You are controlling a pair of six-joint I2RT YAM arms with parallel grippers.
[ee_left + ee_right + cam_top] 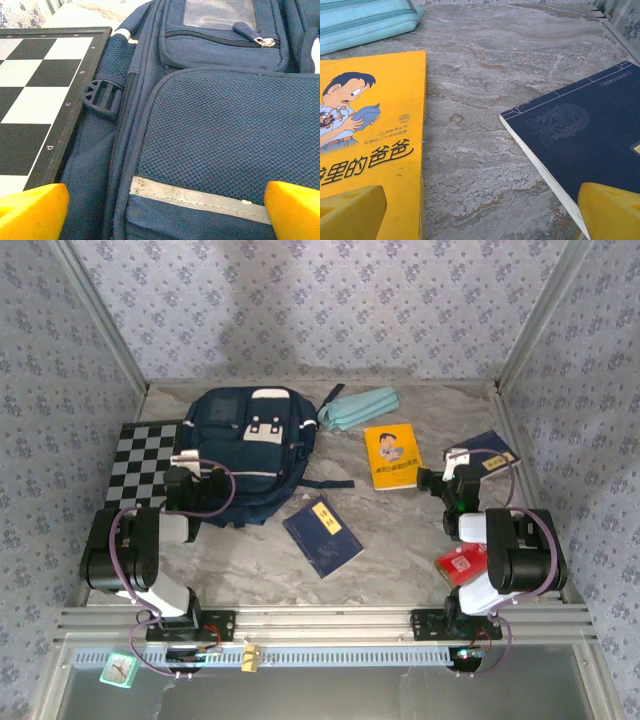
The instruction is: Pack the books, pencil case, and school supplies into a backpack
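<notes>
Navy backpack far left, front zip shut; left end effector spread over its mesh, right end effector spread between yellow book and navy book. Risk: books lie flat on worktop, so a grip may skid off.

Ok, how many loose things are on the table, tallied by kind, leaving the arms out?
Books: 3 (yellow book, middle navy book, right navy book)
Backpack: 1
Pencil case: 1
Red packet: 1
Checkered board: 1
Total: 7
</notes>
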